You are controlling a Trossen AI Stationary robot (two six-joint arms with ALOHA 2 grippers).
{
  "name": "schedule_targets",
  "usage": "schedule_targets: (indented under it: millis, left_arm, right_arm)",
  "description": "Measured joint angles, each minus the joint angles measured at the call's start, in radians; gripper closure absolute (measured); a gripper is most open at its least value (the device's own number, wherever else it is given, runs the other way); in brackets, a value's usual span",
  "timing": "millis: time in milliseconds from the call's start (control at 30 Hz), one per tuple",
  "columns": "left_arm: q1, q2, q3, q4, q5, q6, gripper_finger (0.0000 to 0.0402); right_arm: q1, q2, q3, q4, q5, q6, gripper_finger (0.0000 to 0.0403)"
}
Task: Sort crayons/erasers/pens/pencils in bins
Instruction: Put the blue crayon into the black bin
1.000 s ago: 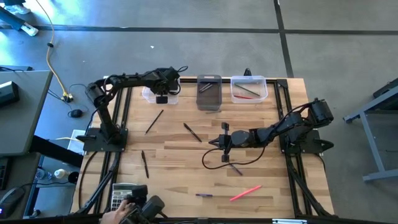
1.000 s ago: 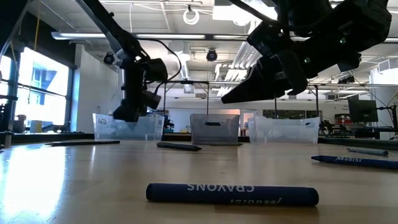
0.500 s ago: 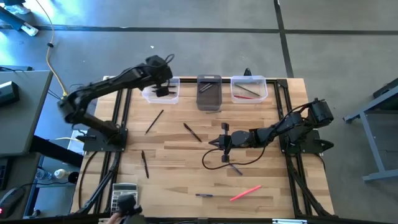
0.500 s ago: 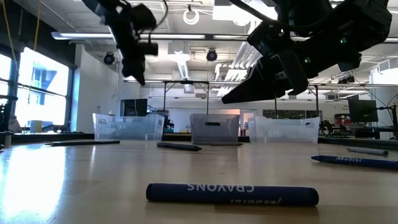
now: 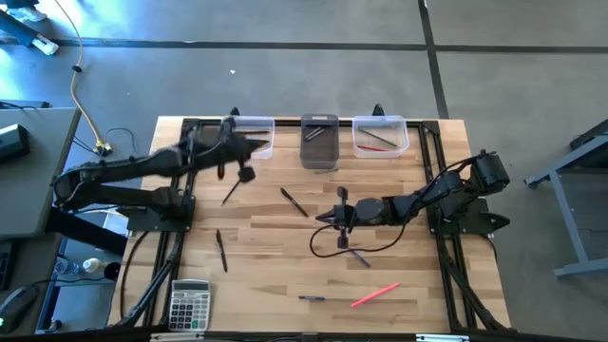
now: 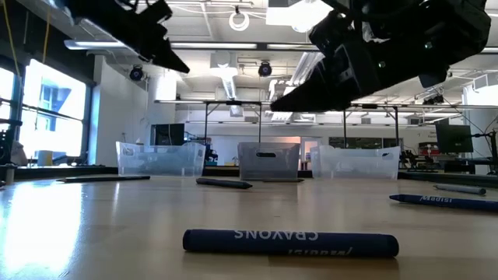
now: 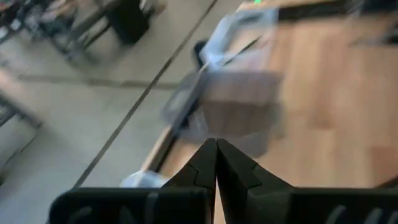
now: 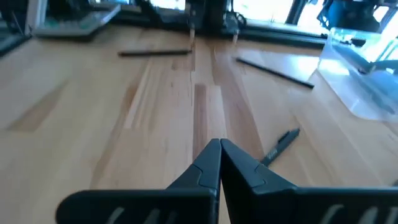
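Observation:
Three bins stand in a row at the table's far edge: a clear one [image 5: 252, 139], a smoky grey one [image 5: 319, 142] and a clear one [image 5: 380, 135] with a red stick and dark sticks in it. Loose dark sticks lie on the wood [image 5: 236, 185], [image 5: 294, 201], [image 5: 221, 250]. Near the front edge lie a purple one [image 5: 312, 298] and a pink one [image 5: 375, 295]. My left gripper [image 5: 258, 145] hangs high beside the left bin, shut and holding nothing [image 7: 216, 163]. My right gripper [image 5: 323, 218] hovers shut over the table's middle, also holding nothing [image 8: 219, 160].
A grey calculator [image 5: 190, 304] lies at the near left corner. A blue crayon [image 6: 290, 242] lies close to the low camera. A black cable loops in the air from my right arm [image 5: 337, 249]. Black frame rails run along both table sides.
My left gripper has risen out of the left clear bin and climbed well above the table, tipping from pointing down to nearly level. A person's hand by the calculator at the near edge has gone from view.

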Motion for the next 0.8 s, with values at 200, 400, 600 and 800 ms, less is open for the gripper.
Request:
schedule_targets:
  millis: [200,400,600,800]
  left_arm:
    - [-0.191,-0.098,-0.251,0.331,0.0,-0.134,0.0401]
    - [-0.36,-0.113,-0.4,0.557,-0.014,-0.2,0.0401]
    - [-0.492,-0.112,-0.417,0.605,-0.163,-0.172,0.0401]
    - [-0.546,-0.11,-0.417,0.61,-0.171,-0.173,0.0401]
  right_arm:
    - [0.006,-0.001,0.0,0.111,-0.032,0.048,0.0403]
    - [0.048,-0.088,0.0,-0.14,0.045,0.156,0.0403]
    - [0.136,-0.32,0.0,-0.593,0.104,0.385,0.0403]
    - [0.295,-0.399,0.067,-1.039,0.193,0.57,0.0402]
